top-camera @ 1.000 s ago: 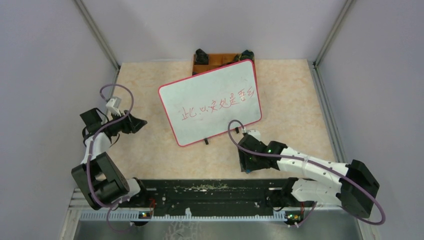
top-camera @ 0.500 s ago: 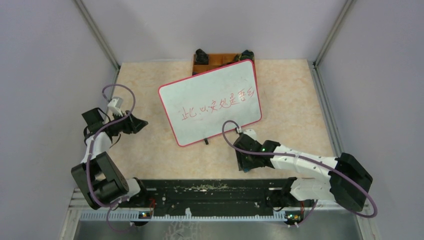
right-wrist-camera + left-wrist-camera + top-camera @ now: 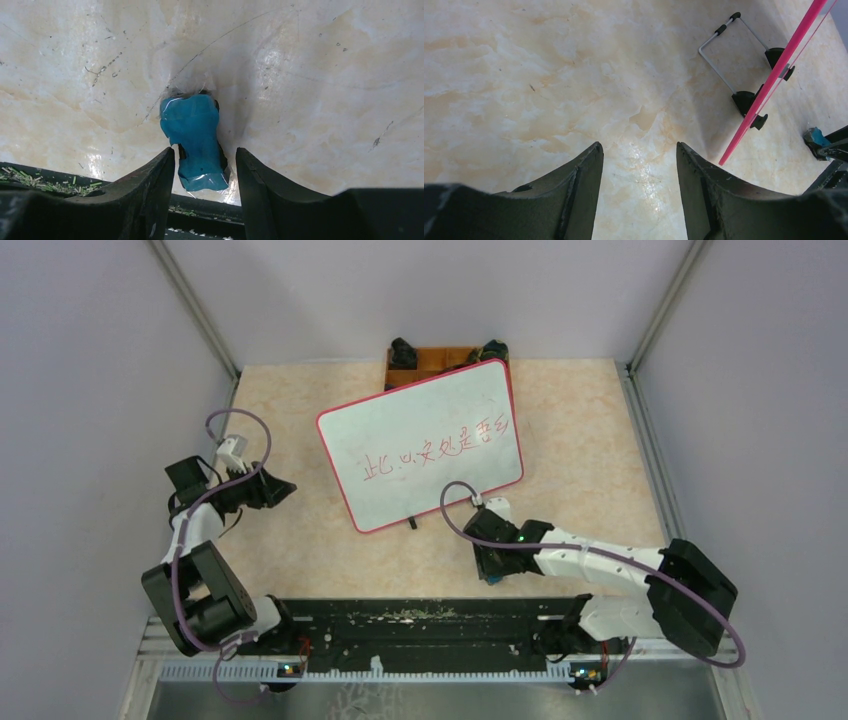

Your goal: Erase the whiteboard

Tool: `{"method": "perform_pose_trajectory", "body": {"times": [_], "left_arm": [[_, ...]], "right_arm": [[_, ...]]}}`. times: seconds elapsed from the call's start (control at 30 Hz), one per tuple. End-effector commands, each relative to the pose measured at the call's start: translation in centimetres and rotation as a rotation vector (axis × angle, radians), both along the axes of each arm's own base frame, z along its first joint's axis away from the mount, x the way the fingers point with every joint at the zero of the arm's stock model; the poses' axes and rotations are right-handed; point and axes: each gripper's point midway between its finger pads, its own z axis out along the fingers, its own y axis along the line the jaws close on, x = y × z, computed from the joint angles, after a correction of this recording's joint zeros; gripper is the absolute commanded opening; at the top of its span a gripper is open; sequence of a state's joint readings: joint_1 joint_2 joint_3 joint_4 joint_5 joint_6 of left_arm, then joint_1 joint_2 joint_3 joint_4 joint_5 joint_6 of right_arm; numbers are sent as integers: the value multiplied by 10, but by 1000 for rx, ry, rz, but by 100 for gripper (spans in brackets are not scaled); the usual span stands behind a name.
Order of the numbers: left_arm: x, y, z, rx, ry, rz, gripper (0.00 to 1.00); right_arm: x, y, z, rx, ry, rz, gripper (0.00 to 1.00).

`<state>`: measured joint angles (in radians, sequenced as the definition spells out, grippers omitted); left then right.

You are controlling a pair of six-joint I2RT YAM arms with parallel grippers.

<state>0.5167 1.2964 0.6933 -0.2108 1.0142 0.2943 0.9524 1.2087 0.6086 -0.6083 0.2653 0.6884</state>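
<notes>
The whiteboard, white with a thin red rim and a line of red characters, stands propped at the table's middle back. In the left wrist view its red edge and wire stand with black feet show. A blue eraser in clear wrap lies on the table near the front edge; a bit of it shows in the top view. My right gripper is open with its fingers on either side of the eraser. My left gripper is open and empty, low over the table left of the board.
A brown wooden tray with dark items stands behind the board at the back wall. A black rail with debris runs along the table's near edge, just below the eraser. Grey walls close in both sides.
My right arm has lowered its gripper slightly over the blue eraser. The left arm has barely moved.
</notes>
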Motion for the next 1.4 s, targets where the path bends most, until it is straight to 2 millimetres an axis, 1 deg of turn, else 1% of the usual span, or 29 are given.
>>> {"method": "perform_pose_trajectory", "body": {"times": [0.0,0.2,0.37,0.47,0.53,0.57,0.6,0.67,0.7,0.8,0.9,0.97,1.07,1.17,1.27,1.37], "left_arm": [[4,1,6,19,-24,-20,61],[4,0,6,16,-22,-21,60],[3,-1,4,10,-18,-28,60],[2,-2,3,7,-13,-31,60],[2,-2,2,6,-12,-34,59],[2,-3,2,6,-13,-36,59],[1,-3,1,5,-13,-37,59],[1,-3,1,5,-13,-39,59],[1,-4,1,4,-12,-41,59],[0,-5,-1,-1,-12,-51,58],[-1,-8,1,-7,-21,-69,58],[-1,-9,4,-7,-30,-76,58],[-2,-11,11,-5,-59,-90,59],[0,-14,20,-12,-96,-103,61],[6,-20,20,-13,-110,-124,61],[13,-27,19,-36,-102,-153,61]], "right_arm": [[12,6,3,11,-50,1,48],[13,7,2,24,-51,6,33],[12,8,0,33,-44,11,26],[12,11,0,45,-40,21,11],[13,15,5,67,-52,23,3],[15,18,9,88,-63,24,0],[17,20,15,109,-79,22,0],[24,27,34,166,-135,18,0],[29,28,50,201,-178,10,0],[45,25,96,247,-301,-25,0],[62,15,137,249,-417,-71,0],[72,9,157,237,-472,-92,0],[87,-4,181,205,-544,-130,0],[103,-21,212,198,-623,-176,0],[116,-40,242,220,-718,-202,0],[126,-56,260,246,-795,-252,0]]}}
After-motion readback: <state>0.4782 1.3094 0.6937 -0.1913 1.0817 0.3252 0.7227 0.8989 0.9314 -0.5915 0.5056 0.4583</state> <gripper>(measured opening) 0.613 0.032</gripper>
